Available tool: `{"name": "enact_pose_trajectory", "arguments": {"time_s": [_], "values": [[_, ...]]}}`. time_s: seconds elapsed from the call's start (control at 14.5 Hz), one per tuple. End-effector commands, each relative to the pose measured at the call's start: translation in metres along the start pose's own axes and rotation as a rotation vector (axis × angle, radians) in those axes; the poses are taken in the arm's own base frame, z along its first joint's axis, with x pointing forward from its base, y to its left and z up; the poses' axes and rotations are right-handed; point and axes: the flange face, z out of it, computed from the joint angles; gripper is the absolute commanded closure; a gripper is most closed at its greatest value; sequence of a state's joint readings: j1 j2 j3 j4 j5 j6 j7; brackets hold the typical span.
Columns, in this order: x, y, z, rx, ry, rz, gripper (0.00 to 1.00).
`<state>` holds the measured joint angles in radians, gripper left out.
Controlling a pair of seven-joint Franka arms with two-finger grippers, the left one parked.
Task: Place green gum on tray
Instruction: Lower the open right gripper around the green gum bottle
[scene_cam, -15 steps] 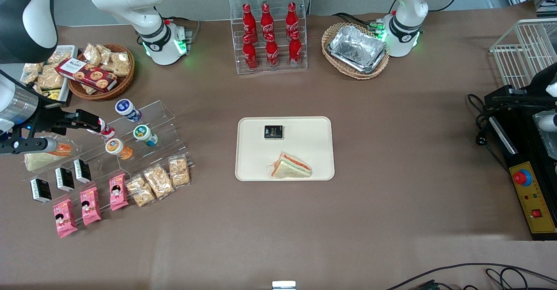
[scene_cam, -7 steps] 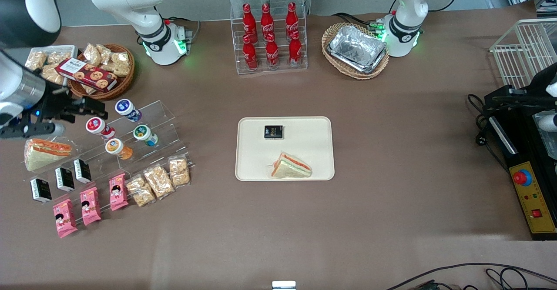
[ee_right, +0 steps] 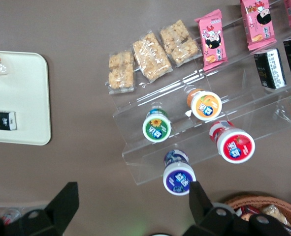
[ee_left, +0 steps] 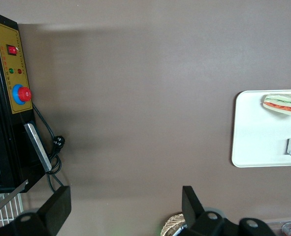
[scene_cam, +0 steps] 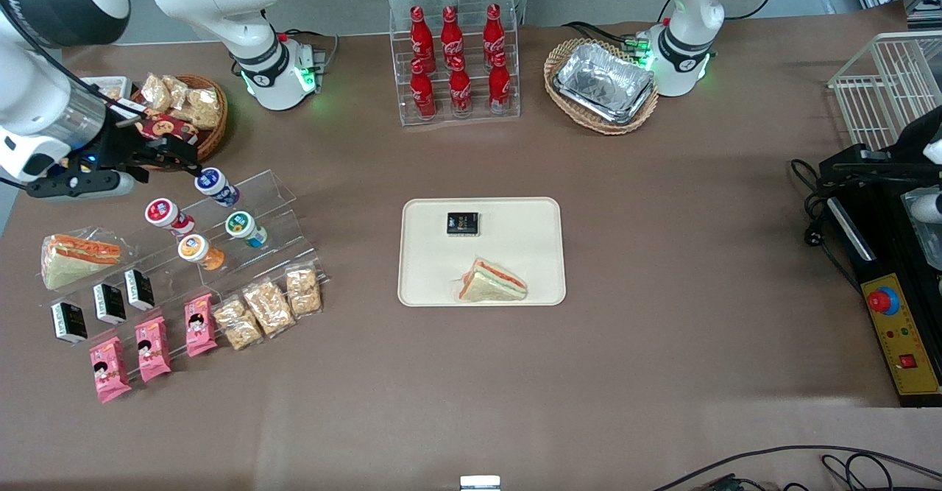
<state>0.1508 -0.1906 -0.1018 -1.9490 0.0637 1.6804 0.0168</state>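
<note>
The green gum (scene_cam: 243,227) lies on its side on a clear stepped rack (scene_cam: 280,189), its green-and-white lid facing up; it also shows in the right wrist view (ee_right: 156,128). The cream tray (scene_cam: 526,244) sits mid-table, well off toward the parked arm's end from the gum, and shows in the wrist views (ee_right: 22,88) (ee_left: 253,132). My right gripper (scene_cam: 180,157) hangs open and empty above the rack's upper step, beside the blue-lidded bottle (scene_cam: 213,184), farther from the front camera than the green gum. Its fingers (ee_right: 69,196) are spread wide.
On the tray lie a wrapped sandwich (scene_cam: 491,283) and a black packet (scene_cam: 462,224). A red-lidded bottle (scene_cam: 163,213) and an orange-bodied bottle (scene_cam: 197,250) share the rack. A snack basket (scene_cam: 184,115) is close by the gripper. Cola bottles (scene_cam: 456,64) and a foil tray (scene_cam: 605,82) stand farther off.
My gripper has moved away from the front camera, from over the red-lidded bottle to beside the blue-lidded one. The bottles and tray have not moved.
</note>
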Motion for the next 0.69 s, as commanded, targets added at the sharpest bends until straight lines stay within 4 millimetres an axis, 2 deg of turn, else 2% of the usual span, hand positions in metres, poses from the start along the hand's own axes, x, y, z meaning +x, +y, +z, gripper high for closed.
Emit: {"name": "enact_pose_trajectory", "arguments": {"time_s": [0.0,0.34,0.62], "values": [[-0.001,0.001,0.028,0.014,0.027,0.019,0.0],[0.001,0.0,0.088,0.009,0.066,0.016,0.0],[0.009,0.002,0.132,0.0,0.07,0.012,0.0]]}}
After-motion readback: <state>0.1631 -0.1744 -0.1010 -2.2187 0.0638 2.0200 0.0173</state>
